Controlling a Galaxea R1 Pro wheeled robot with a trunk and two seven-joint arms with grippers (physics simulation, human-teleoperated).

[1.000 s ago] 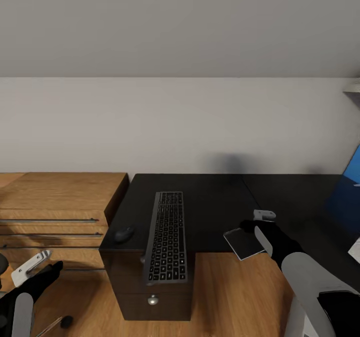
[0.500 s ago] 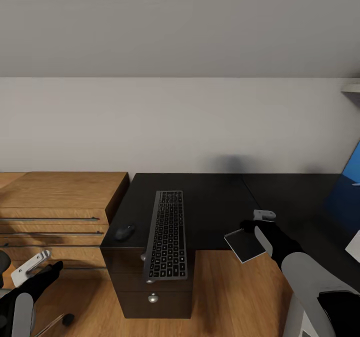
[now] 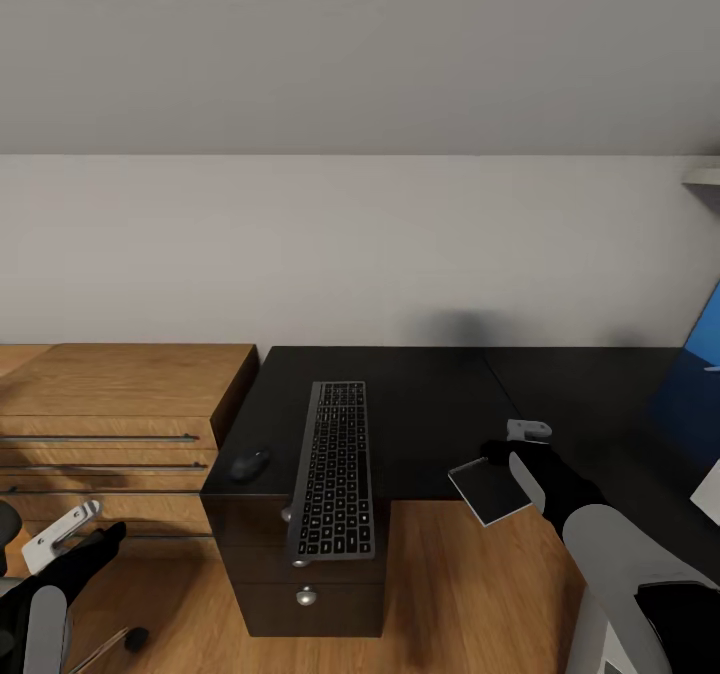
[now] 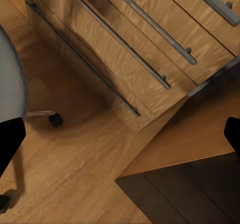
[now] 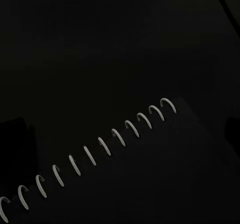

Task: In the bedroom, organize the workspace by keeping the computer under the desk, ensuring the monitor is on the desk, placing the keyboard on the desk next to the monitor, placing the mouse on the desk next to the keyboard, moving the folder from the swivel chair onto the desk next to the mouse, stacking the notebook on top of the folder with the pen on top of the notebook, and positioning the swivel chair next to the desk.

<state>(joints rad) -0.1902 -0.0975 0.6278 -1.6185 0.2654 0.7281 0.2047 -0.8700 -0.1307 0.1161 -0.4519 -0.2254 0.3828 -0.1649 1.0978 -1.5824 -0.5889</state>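
Observation:
The black keyboard (image 3: 332, 469) lies lengthwise on the glossy black desk (image 3: 430, 404), its near end overhanging the front edge. Just left of it sits the black mouse (image 3: 248, 465). My right gripper (image 3: 505, 454) is shut on the grey notebook (image 3: 488, 491), holding it tilted at the desk's front edge, partly over the floor. The notebook's white spiral binding (image 5: 100, 149) runs across the right wrist view. Low at the left, beside the swivel chair (image 4: 7, 84), my left gripper (image 3: 85, 536) hangs open and holds nothing. A blue surface (image 3: 695, 384) shows at the right edge; I cannot tell what it is.
A light wooden dresser (image 3: 120, 404) with metal rail handles (image 4: 145, 69) stands against the desk's left side. The desk's black drawer unit with a silver knob (image 3: 306, 599) is below the keyboard. A chair caster (image 4: 55, 119) rests on the wood floor (image 3: 470, 594).
The head view shifted slightly a second ago, sliding the blue surface slightly further into view. Over the last half second nothing has moved.

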